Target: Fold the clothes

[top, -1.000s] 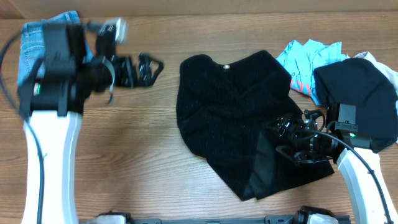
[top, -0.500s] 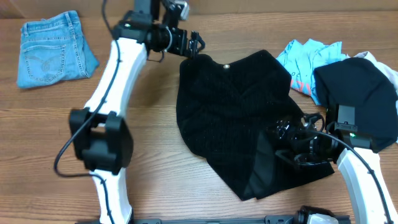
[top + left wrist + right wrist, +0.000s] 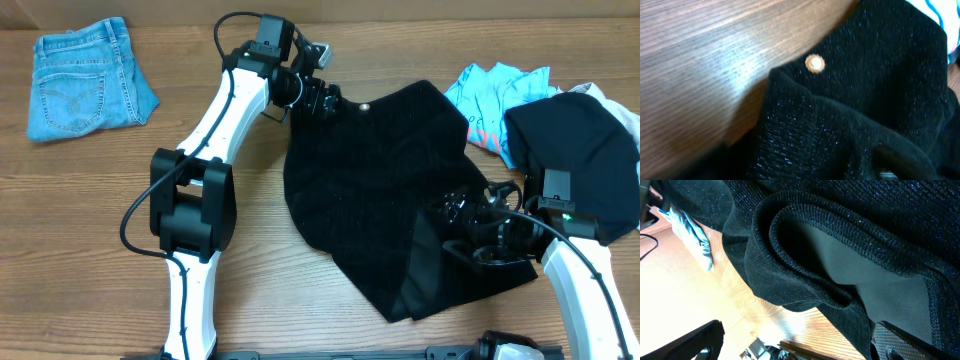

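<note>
Black knit (image 3: 370, 190): rumpled at mid-table, with one pale button (image 3: 815, 63) by its far-left corner and its near-right hem folded over.
Left gripper (image 3: 324, 100): on the knit's far-left corner; I cannot tell if it grasps.
Right gripper (image 3: 460, 230): released, jaws spread wide at the folded hem.
Denim shorts (image 3: 85, 75): lying flat at the far-left corner.
Tee (image 3: 485, 95): bunched at the far right, touching the smooth black garment (image 3: 575, 150) at the right edge.
Table (image 3: 100, 220): wood grain, carrying five garments.
</note>
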